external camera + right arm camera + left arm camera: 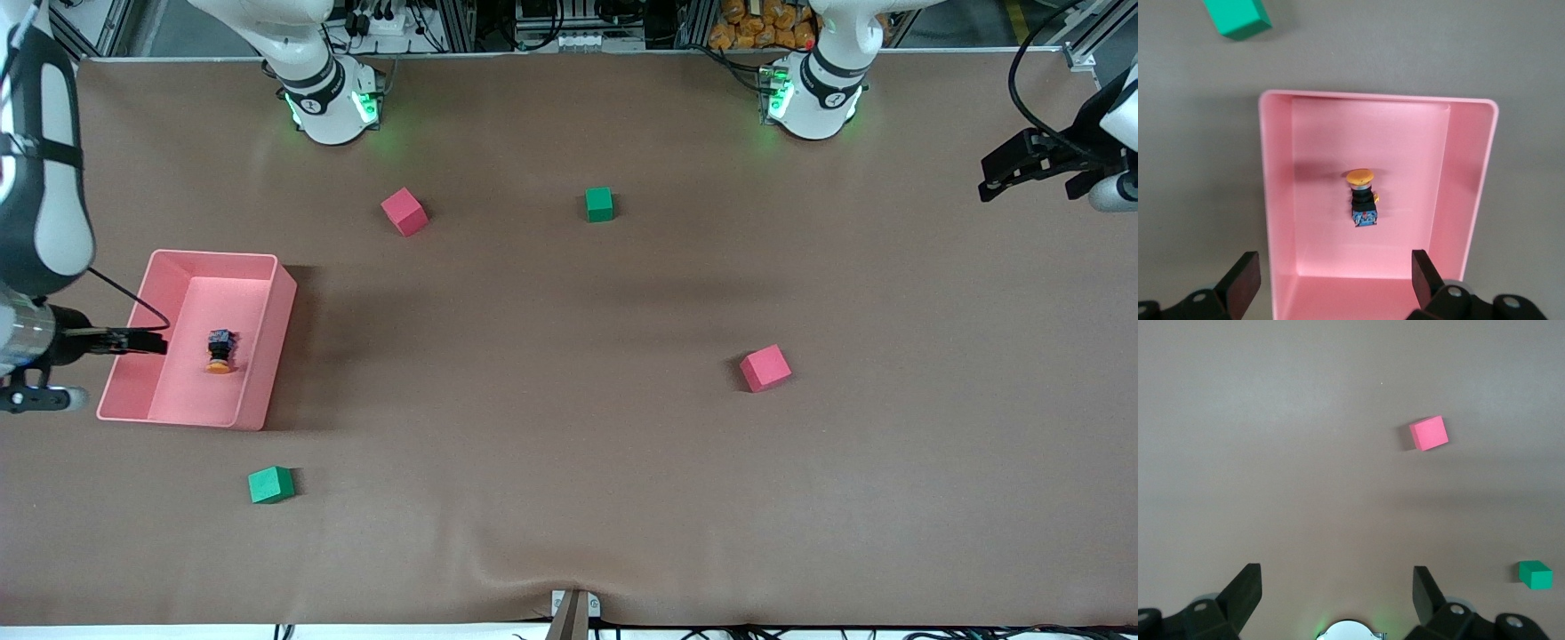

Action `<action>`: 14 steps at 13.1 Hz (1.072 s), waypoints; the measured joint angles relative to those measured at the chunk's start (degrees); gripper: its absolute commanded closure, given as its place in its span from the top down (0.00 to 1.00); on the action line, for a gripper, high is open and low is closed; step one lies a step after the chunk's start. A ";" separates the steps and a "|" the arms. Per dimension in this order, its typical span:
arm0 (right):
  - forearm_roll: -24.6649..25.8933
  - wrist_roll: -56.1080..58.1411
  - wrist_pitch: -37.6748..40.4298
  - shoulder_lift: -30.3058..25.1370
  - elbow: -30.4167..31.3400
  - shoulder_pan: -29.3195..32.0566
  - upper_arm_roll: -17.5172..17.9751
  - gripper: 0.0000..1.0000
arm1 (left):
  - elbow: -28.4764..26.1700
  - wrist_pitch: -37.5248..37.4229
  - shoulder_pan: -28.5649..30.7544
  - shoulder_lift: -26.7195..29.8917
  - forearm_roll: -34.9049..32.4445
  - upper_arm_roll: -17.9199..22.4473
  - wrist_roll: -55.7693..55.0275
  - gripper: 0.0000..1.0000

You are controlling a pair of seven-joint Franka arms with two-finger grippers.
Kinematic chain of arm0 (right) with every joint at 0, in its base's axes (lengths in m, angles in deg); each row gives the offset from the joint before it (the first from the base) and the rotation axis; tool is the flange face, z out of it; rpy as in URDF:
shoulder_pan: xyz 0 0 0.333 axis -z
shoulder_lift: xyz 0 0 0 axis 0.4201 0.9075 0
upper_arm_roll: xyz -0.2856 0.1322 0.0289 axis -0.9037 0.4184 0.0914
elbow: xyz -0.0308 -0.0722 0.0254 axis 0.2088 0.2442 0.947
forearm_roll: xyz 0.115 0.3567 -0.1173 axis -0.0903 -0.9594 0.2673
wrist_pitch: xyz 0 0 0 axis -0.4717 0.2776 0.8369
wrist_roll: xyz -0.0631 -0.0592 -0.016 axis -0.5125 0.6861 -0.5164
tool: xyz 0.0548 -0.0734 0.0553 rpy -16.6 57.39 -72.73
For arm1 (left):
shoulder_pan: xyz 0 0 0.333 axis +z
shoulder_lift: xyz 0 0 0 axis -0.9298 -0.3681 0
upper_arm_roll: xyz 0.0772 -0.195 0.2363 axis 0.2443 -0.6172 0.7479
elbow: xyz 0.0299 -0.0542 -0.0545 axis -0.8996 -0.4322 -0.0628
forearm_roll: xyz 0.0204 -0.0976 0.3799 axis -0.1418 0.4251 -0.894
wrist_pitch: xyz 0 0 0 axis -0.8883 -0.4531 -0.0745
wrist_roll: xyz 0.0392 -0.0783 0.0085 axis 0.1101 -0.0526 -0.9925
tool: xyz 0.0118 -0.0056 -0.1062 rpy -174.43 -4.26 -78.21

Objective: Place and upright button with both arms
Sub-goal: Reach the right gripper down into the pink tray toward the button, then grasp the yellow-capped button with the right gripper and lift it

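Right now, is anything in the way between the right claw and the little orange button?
Nothing visible. The button lies on its side alone in the pink box, and the right claw hangs open above the box. Only the box's low walls surround it.

Right gripper [1331, 280] and left gripper [1337, 597] both raised, fingers spread wide, nothing between them.

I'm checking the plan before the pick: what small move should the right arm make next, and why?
Probably lower the right gripper straight toward the button. Its fingers are open above the pink bin, and the button lies on its side on the bin floor, untouched, roughly centred ahead of the gap. The left gripper waits open over bare table at its own end.
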 measured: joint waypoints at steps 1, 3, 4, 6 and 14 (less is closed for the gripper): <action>-0.08 0.13 -2.07 0.04 2.30 0.51 0.00 1.00 | 0.00 0.00 0.00 -0.44 0.00 0.00 0.00 1.00; -0.17 0.63 -5.85 0.04 6.20 1.39 0.00 1.00 | 0.00 0.01 -0.10 -0.82 0.00 -0.22 -0.03 1.00; -0.19 0.96 -8.48 0.05 8.33 1.77 0.01 1.00 | 0.01 0.01 -0.17 -0.81 0.00 -0.37 -0.08 1.00; -0.21 3.29 -16.47 0.05 13.83 2.56 0.00 1.00 | 0.00 0.01 -0.24 -0.84 0.00 -0.52 -0.08 1.00; -2.42 5.19 -32.35 0.23 27.34 4.35 0.48 1.00 | 0.12 0.02 -0.24 -1.59 -0.03 -0.53 -0.17 1.00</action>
